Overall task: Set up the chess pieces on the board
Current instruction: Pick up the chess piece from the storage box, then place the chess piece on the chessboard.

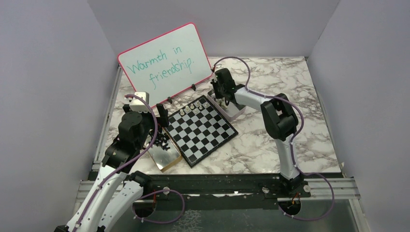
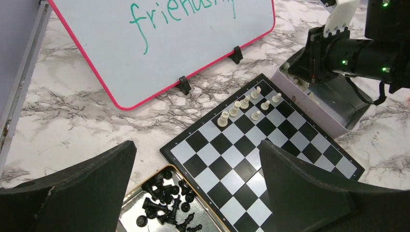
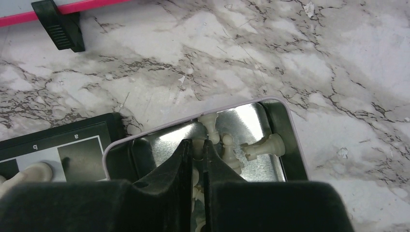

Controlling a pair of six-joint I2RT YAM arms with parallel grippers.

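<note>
The chessboard [image 1: 202, 130] lies at the table's middle and also shows in the left wrist view [image 2: 263, 154]. Several cream-white pieces [image 2: 244, 102] stand along its far edge. Black pieces [image 2: 165, 198] lie heaped in a gold-rimmed tin [image 1: 166, 153] left of the board. My left gripper [image 2: 196, 186] is open and empty above that tin's far end, by the board's left corner. My right gripper [image 3: 196, 150] is down inside a white-rimmed tin [image 3: 270, 108] of cream-white pieces [image 3: 263, 146], jaws shut on a white piece [image 3: 197, 147].
A pink-rimmed whiteboard [image 1: 164, 63] with green writing stands on black feet behind the board. The white-rimmed tin [image 1: 232, 110] touches the board's far right edge. Marble tabletop [image 1: 290, 82] stretches to the right; grey walls enclose the cell.
</note>
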